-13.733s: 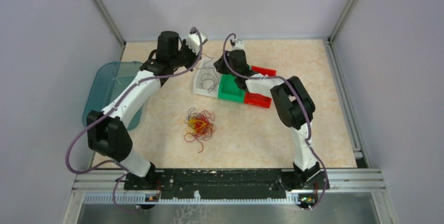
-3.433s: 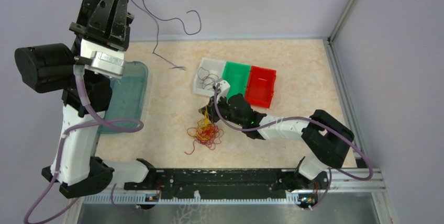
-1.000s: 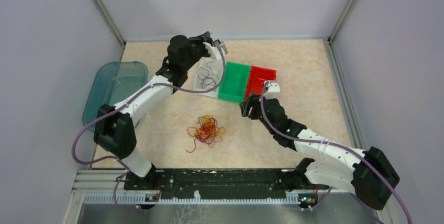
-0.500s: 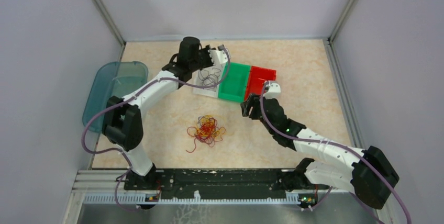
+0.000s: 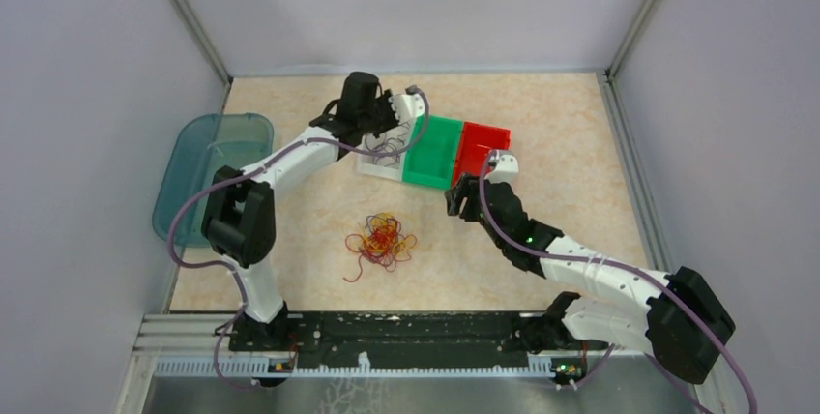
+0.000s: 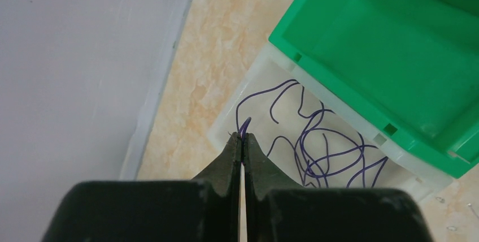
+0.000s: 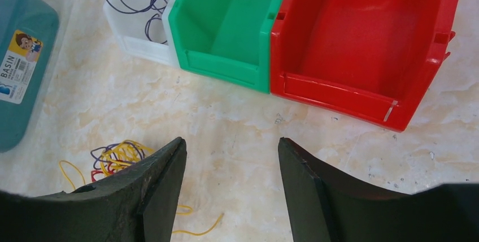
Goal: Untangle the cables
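Bare table rings the cable tangle on left, near & right, but far of it white bin, green bin & red bin form a wall, w/ left gripper, pinching a purple cable, over the white one & right arm crossing near-right.

In the right wrist view the teal basin runs off the left edge, and a finger of the right tool hides part of the cable tangle.

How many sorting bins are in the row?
3: the white bin at the camera's left holds purple cables, the green bin is in the middle, the red bin at right.
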